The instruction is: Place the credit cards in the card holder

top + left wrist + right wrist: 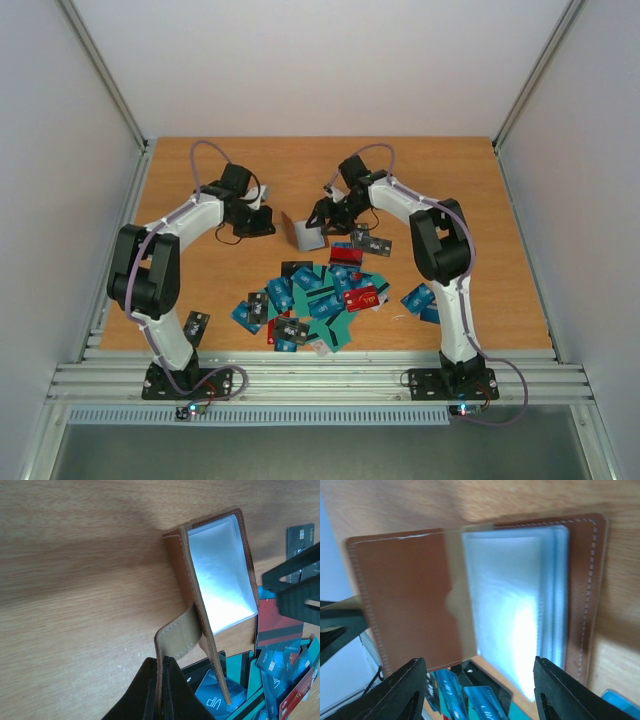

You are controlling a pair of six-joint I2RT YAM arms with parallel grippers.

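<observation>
Clamped tight at bottom centre, my left gripper (161, 666) pinches the strap (177, 635) of the card holder (176, 555), while my right gripper (479, 662) is part open, holding nothing.

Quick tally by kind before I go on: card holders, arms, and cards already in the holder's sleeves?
Card holder: 1
Arms: 2 (left arm, right arm)
Cards seen in its sleeves: 0
Total: 3
The loose credit cards overlap too much to count.
</observation>
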